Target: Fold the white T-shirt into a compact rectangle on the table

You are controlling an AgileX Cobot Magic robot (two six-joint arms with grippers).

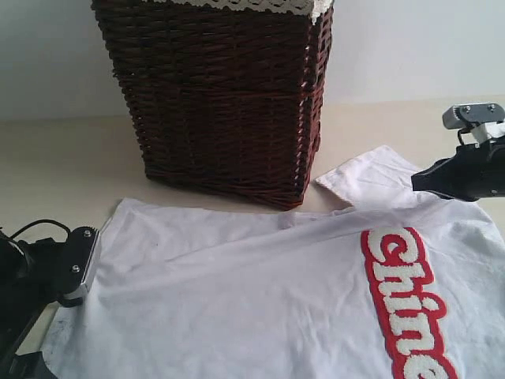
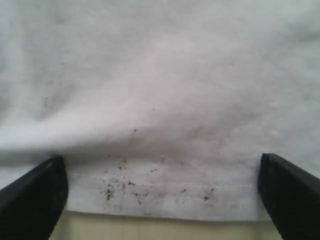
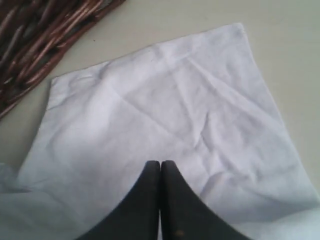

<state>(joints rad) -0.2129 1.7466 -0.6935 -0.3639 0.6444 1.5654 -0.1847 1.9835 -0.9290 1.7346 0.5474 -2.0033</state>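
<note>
The white T-shirt (image 1: 260, 300) lies spread face-up across the near part of the surface (image 1: 47, 166), its red-outlined lettering (image 1: 402, 308) running toward the right-hand edge. The dark wicker basket (image 1: 229, 103) stands just beyond the shirt, toward the surface's far edge by the wall. The shirt looks flattened out so that a fold can be made cleanly; judged from this, folding has not yet begun. The left pincer (image 2: 160, 164) sits low at the shirt's hem (image 2: 165, 192) with its jaws spread wide on either side of the stitched border, holding nothing. That is probably a pose for closing on the edge and lifting it over. The hem here carries small dark specks (lint or dirt, too fine to tell). The right pincer (image 3: 160, 166) is closed, its tips pressed together over the base of the sleeve (image 3: 165, 100), which lies flat, pointing toward the basket. No cloth shows between the tips, so it seems to grip nothing; it may be pressing down to pin the shirt, though contact cannot be confirmed. The sleeve's nearness to the basket could cramp a fold there.
</note>
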